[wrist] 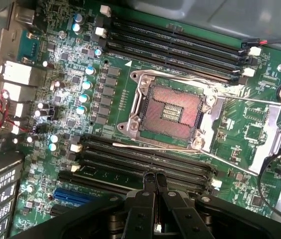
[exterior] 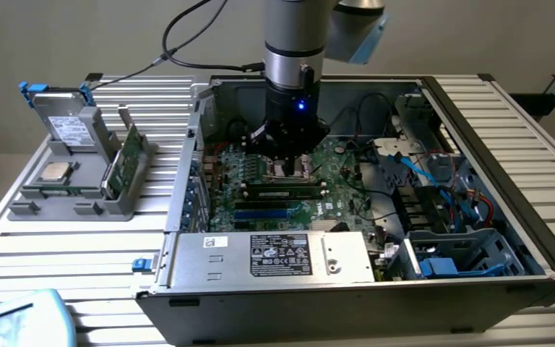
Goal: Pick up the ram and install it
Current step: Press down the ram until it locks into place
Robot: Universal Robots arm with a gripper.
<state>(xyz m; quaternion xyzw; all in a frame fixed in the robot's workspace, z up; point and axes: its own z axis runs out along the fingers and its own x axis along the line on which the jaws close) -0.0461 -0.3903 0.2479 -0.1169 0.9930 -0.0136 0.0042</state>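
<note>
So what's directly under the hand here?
The shut hand hangs over the motherboard's memory slots, beside the empty processor socket. A ram sits in a slot.

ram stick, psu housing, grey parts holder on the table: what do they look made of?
Ram: dark circuit board with black chips, matte, seated in a slot. PSU housing: bare sheet metal, dull silver sheen with folded edges. Parts holder: probably moulded or printed plastic, flat uniform grey with no glint.
</note>
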